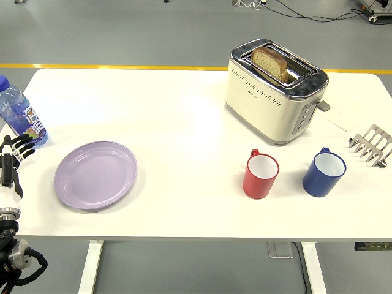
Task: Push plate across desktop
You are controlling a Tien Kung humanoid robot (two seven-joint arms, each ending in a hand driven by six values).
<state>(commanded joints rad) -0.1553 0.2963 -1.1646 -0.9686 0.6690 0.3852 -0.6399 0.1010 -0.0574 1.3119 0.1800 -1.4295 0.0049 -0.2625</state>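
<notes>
A lilac plate [96,174] lies flat on the white table [184,122], toward its front left. My left hand [17,147] comes in at the far left edge, a short way left of the plate and not touching it. Its black fingers are loosely curled and hold nothing. The forearm runs down the left edge to the lower corner. My right arm does not show.
A water bottle [18,115] with a blue cap stands just behind the left hand. A cream toaster [272,89] holding bread stands back right. In front of it are a red mug [261,175] and a blue mug [323,173]. A metal rack [371,144] lies at the right edge.
</notes>
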